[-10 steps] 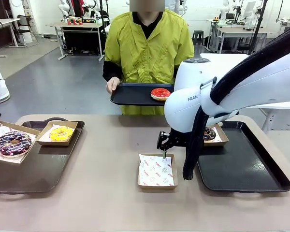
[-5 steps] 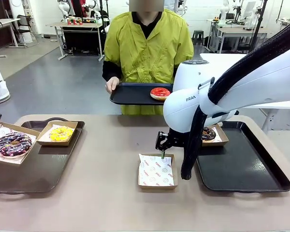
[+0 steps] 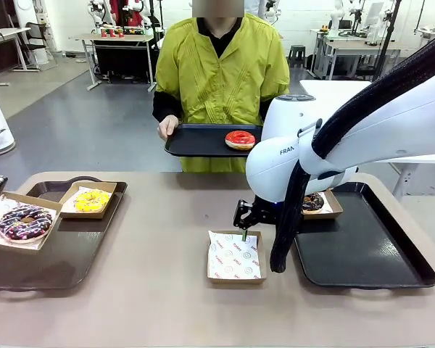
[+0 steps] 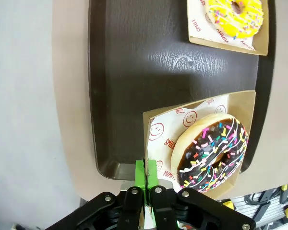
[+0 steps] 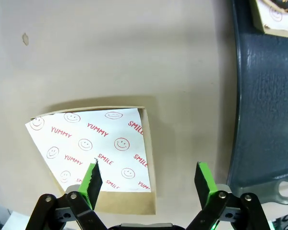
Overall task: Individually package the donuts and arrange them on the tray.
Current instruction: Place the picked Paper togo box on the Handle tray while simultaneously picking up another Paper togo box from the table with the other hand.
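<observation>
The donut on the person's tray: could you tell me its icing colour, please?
Red; the donut shows best in the front view.

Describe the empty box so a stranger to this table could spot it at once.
On the tan table, look between the left tray and the right tray, under the right tool. A brown box lined with white, red-smiley paper lies there. Unlike the other boxes, it holds no donut and sits on bare tabletop.

Lab hall, worktables [image 3: 114, 38] behind.
</observation>
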{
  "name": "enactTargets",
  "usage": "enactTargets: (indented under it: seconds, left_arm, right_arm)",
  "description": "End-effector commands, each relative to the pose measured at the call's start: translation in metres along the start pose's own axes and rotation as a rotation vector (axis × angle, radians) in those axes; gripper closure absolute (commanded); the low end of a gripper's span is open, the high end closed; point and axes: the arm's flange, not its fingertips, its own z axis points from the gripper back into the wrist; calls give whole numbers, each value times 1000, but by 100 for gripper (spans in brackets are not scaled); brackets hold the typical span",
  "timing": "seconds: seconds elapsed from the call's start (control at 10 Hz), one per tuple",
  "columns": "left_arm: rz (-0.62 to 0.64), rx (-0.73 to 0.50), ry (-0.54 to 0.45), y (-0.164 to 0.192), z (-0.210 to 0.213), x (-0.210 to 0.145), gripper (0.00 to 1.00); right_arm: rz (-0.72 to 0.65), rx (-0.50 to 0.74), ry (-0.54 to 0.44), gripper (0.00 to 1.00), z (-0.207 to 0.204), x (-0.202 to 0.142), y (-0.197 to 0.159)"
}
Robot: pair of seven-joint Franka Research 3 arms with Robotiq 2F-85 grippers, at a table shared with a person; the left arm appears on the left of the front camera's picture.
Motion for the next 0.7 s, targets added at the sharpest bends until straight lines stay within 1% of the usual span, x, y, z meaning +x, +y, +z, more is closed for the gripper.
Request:
enactTargets:
  seconds: [0.0,0.1,0.3,0.6]
  left_arm:
    - [42,0,-24,-5,-8,2,99]
    - [35,-1,-38,-5,-12,3,99]
    - [37,5,-24,-2,-21,8,99]
    - [24,12,0,-3,-31,15,99]
  right_arm:
    - [21,41,2,0,-14,-6,-4]
    - [29,32,8,0,-22,-6,-2]
    - [36,19,27,0,-33,-5,3]
    - [68,22,28,0,-36,-5,6]
